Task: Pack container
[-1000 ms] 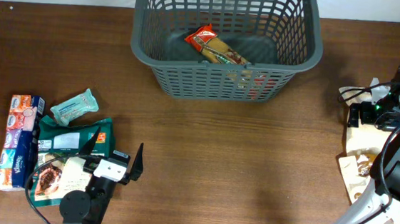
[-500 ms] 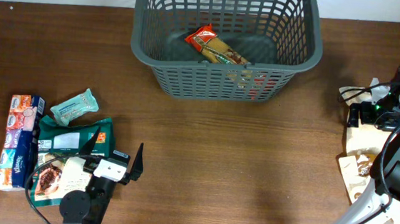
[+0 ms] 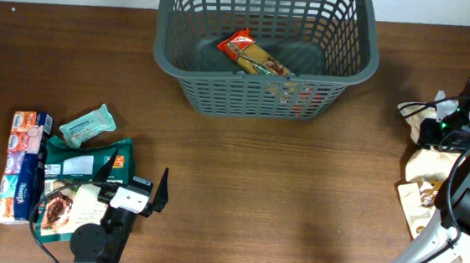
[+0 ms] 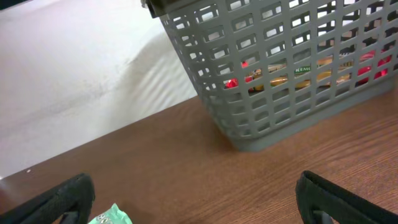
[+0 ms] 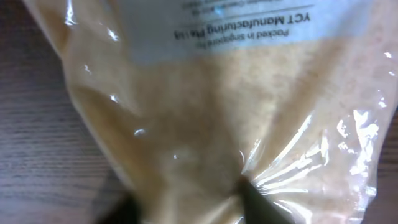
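Observation:
The container (image 3: 263,92), a dark grey slotted basket, stands at the far middle of the table with a red-and-yellow pasta packet (image 3: 253,56) inside. In the left wrist view the container (image 4: 280,81) lies ahead, well beyond the jaws. My left gripper (image 3: 133,192) hovers open near the front left, its fingers spread wide, one over the dark green bag and one over bare wood (image 4: 199,211). At the right edge, my right gripper (image 3: 431,130) is down on a pile of packets. Its jaws pinch a clear bag of tan crumbs (image 5: 205,112), and the film crinkles at the right fingertip (image 5: 255,202).
Beside the left arm lie a tissue pack (image 3: 24,165), a mint-green packet (image 3: 87,126), a dark green bag (image 3: 81,160) and a printed packet (image 3: 69,211). More cream packets (image 3: 421,205) sit along the right edge under the right arm.
My right gripper's jaws have come together onto the clear bag of tan crumbs. The left arm and the basket have not moved.

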Available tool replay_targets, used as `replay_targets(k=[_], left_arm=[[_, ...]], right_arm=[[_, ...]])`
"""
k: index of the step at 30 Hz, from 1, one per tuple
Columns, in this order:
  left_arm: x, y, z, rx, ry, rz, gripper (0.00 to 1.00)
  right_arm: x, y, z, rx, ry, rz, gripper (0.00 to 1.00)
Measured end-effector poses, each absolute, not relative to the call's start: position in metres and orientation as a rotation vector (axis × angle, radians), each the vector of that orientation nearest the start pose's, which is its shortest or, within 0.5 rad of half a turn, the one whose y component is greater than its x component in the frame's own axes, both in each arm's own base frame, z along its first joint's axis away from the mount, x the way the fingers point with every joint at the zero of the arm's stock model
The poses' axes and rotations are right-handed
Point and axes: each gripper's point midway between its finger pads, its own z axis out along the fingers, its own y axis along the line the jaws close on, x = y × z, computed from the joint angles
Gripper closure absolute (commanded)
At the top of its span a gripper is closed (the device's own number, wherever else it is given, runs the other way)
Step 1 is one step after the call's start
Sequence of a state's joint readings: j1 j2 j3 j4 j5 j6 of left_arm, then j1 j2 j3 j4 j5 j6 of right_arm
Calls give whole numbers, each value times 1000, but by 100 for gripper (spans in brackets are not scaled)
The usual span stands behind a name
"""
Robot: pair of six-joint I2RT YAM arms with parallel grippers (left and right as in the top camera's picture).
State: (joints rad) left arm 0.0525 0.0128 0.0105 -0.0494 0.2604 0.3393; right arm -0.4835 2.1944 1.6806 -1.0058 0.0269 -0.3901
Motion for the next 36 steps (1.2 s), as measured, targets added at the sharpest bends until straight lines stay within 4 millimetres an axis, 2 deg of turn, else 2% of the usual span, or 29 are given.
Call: replay_targets(k=[3, 5, 27, 36], left_arm=[[243, -32, 164, 428, 1564, 91, 1], [243, -32, 164, 428, 1564, 91, 1], [243, -31, 164, 428, 1564, 91, 1], [243, -32, 164, 428, 1564, 91, 1]], right_arm=[[381, -204, 15, 144, 3093, -65, 84], [381, -204, 16, 146, 3090, -63, 96], [384, -205, 17, 194, 3077, -69, 96], [397, -206, 31, 219, 3064, -23, 96]])
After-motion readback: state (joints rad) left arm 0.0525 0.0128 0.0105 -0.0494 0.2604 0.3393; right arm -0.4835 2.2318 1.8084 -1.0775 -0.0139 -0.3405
